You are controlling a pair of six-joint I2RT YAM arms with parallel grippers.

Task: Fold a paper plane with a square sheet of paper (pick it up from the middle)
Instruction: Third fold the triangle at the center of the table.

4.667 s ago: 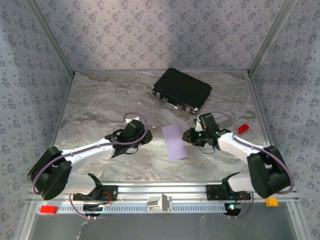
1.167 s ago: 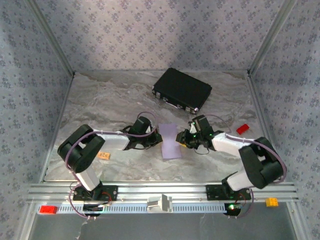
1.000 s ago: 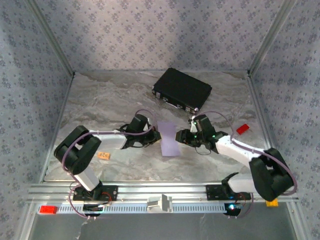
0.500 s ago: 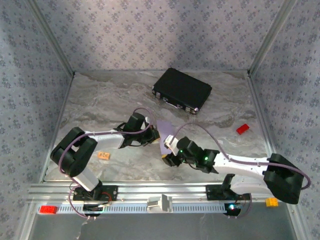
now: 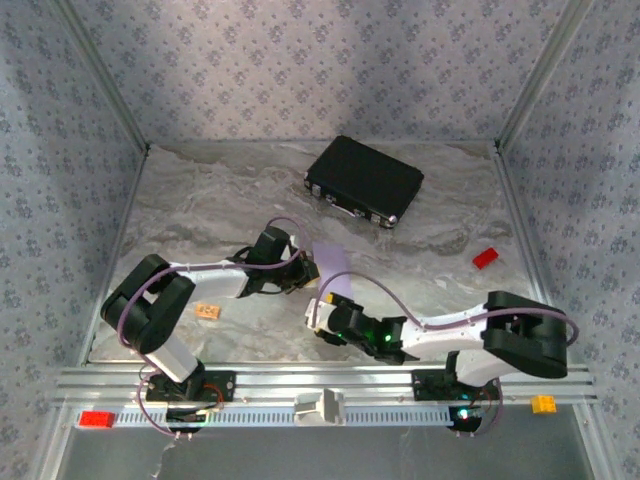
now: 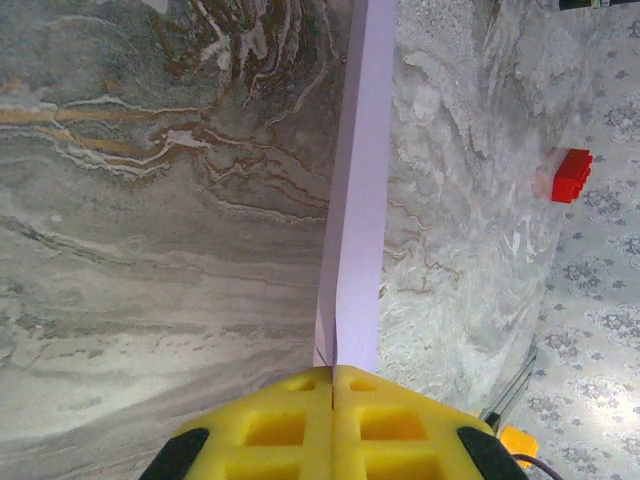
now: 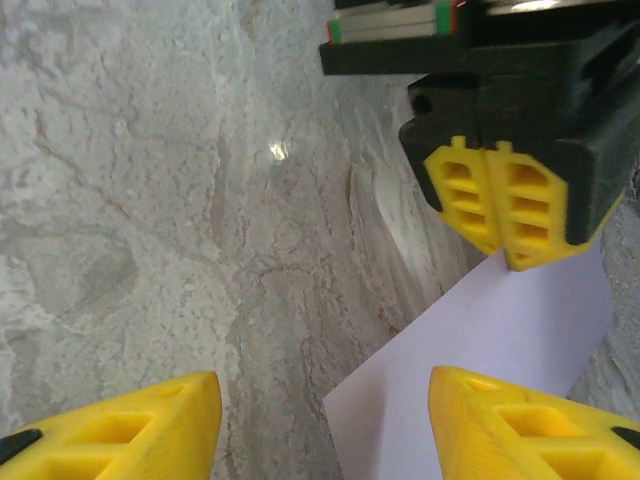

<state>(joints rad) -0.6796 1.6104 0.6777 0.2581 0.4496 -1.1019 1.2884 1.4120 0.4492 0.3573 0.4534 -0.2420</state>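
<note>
1. The left gripper [image 6: 333,400] is clenched on the square sheet of paper [image 6: 360,200]; one edge of the lilac sheet is pinched between its yellow pads, and the rest runs straight out ahead of the jaws over the marble table [image 6: 150,250]
2. The right gripper [image 7: 325,425] is released, its jaws standing apart with nothing between the pads; a free corner of the sheet lies just ahead of the gap, and the clenched left jaws are seen beyond it on the far edge
3. The step in hand is judged to be a second grasp on the free end, so that a crease can be formed
4. If the right jaws are closed short of the corner, only air will be gripped; drooping or swaying of the thin sheet would be the cause
5. If the sheet is pulled while pinched at both ends, it may be torn or drawn out of the left pads
6. A skewed grasp would set the crease off-line and leave the paper plane lopsided
7. The black case [image 5: 365,180] and the red block [image 6: 571,175] lie well beyond the jaws; no interference is expected
</note>
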